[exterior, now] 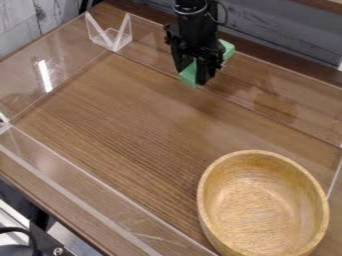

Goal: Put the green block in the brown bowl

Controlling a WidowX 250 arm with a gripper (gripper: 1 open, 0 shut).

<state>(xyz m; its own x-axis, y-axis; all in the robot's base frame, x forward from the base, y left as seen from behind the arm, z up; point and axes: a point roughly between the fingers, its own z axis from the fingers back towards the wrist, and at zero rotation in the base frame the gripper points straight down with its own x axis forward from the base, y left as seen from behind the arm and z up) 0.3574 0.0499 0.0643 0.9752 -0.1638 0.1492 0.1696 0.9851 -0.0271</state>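
Bowl: the brown bowl [263, 204] sits nearest, in the lower right of the frame, upright on the bench, its thick rim and grain rings plain to see; its inside shows only bare wood.
Bench: the bench [127, 130] is dark wood grain, running from the upper left down toward the lower right, with the middle stretch bare.
Walls: clear plastic walls [54, 70] ring the bench surface; their edges catch the light along the left side and the lower left.
Stand: a small clear folded stand [108, 32] rests at the upper left of the frame, by the far wall.
Arm: the black arm comes down from the top centre of the frame, with the gripper [198, 72] pointing straight down at the far part of the bench.
Jaws: closed narrow on the green block, pinching it between the black fingers.
Block: the green block [214, 59] is in the upper centre of the frame, in the grip, its green showing between the fingers and out to their right; it is well apart from the bowl, diagonally across the bench.
Block contact: whether it touches the bench surface cannot be told.
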